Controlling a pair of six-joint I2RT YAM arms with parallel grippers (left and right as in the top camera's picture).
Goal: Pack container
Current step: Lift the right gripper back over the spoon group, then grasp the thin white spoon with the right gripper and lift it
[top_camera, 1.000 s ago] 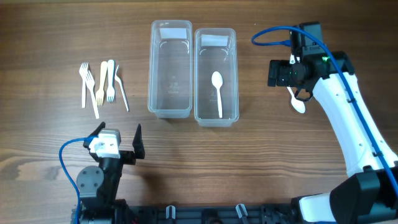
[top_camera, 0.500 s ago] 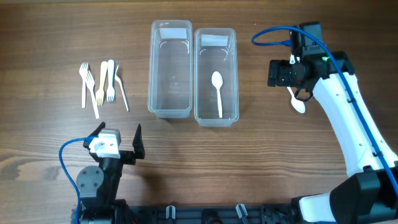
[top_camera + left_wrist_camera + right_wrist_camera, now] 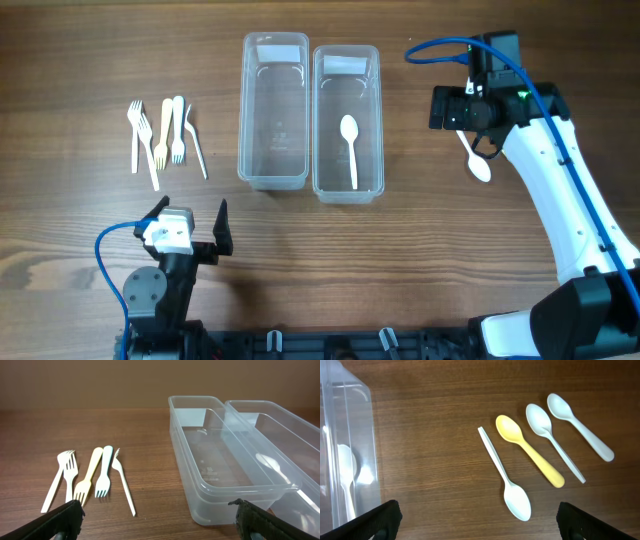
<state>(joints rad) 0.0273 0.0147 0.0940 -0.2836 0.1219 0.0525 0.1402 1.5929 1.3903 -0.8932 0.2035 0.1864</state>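
Overhead view, bottom left: left fingers (image 3: 62,519) spread wide, released, nothing between them, held low over the wooden bench (image 3: 80,60). Above them, at left of frame, five forks (image 3: 165,138) lie loose in one row, near one another. From the left wrist view they count as two white, one yellow, one pale blue, and one more white turned on its edge at the right of the row. Centre top of the overhead view: two clear containers, long sides touching. The left container (image 3: 243,110) has nothing in it. The right container (image 3: 380,120) holds one white spoon (image 3: 349,140), bowl toward the top of the frame, lying flat on the floor. Right of frame, upper part: right fingers (image 3: 580,522) also parted wide and gripping nothing, held above the bench just right of the containers. Right wrist view shows four loose spoons (image 3: 535,455) on the bench under them: one white at lower centre, one yellow, one white with a thin handle, and one pale at upper right. That makes five spoons, one of them packed. The overhead view shows only one of the loose spoons; the arm covers the rest.
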